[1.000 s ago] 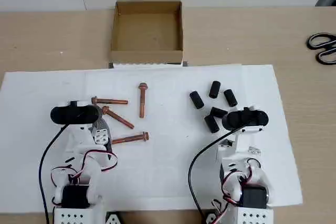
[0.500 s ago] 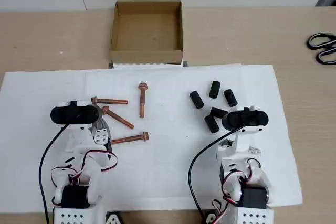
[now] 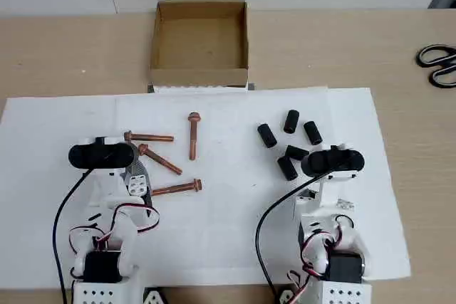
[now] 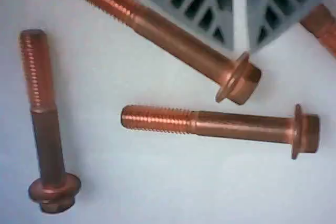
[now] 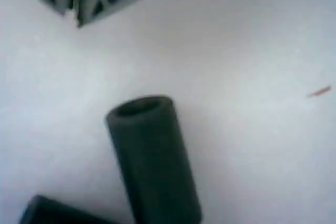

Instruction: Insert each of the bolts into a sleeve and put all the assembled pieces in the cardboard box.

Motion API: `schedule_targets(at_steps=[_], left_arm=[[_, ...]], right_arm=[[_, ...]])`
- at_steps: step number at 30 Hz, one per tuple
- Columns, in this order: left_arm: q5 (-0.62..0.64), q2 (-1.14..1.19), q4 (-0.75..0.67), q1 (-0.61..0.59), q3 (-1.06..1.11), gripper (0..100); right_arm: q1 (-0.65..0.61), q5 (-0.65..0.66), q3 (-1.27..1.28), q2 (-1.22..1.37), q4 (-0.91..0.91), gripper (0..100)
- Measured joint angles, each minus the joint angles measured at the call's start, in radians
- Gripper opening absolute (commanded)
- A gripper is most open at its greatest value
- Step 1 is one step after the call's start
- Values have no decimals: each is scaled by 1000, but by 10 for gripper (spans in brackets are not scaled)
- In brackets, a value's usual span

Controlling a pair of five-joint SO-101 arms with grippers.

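Cardboard box [image 3: 199, 76] is empty: nothing assembled, nothing delivered. Progress reads as zero.

Four copper bolts [image 3: 160, 159] lie loose on the white paper sheet [image 3: 228, 226] in front of the left arm, none inside a sleeve. Five black sleeves [image 3: 296, 152] sit clustered in front of the right arm, well apart from the bolts, all bare. So one sleeve looks spare.

Left gripper [image 4: 240, 45]: jaws drawn nearly together, holding nothing. It hangs just over the shank of one bolt [image 4: 157, 24], near its head.

Right gripper [image 5: 76, 14]: jaws pinched together, also empty. The nearest sleeve [image 5: 155, 156] lies on its side close by, bore visible.

Left to do: four pick-ups, four insertions, four drops into the box, which sits just past the far edge of the sheet. Both grippers would need to spread their jaws before any grasp.

Scissors [image 3: 436, 65] sit on the worktop [image 3: 71, 48] at the far right, not involved.
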Motion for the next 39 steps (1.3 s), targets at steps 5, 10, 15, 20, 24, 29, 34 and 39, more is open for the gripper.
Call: schedule_targets(at_steps=[5, 10, 15, 20, 24, 29, 34, 39], left_arm=[[0, 0, 0, 0, 0, 8], [3, 0, 0, 9, 0, 8], [3, 0, 15, 14, 0, 8], [5, 0, 149, 48, -66, 8], [0, 0, 221, 55, -152, 8], [0, 0, 242, 55, -224, 8], [0, 0, 242, 55, -267, 8], [0, 14, 267, 55, -324, 8]], right_arm=[[0, 0, 0, 0, 0, 3], [0, 0, 0, 0, 0, 3], [0, 0, 0, 0, 0, 3], [0, 0, -29, 0, 0, 3], [0, 0, -110, 0, 0, 3], [0, 0, -175, 0, 38, 3], [0, 0, -244, 0, 110, 3], [0, 0, -288, -2, 158, 3]])
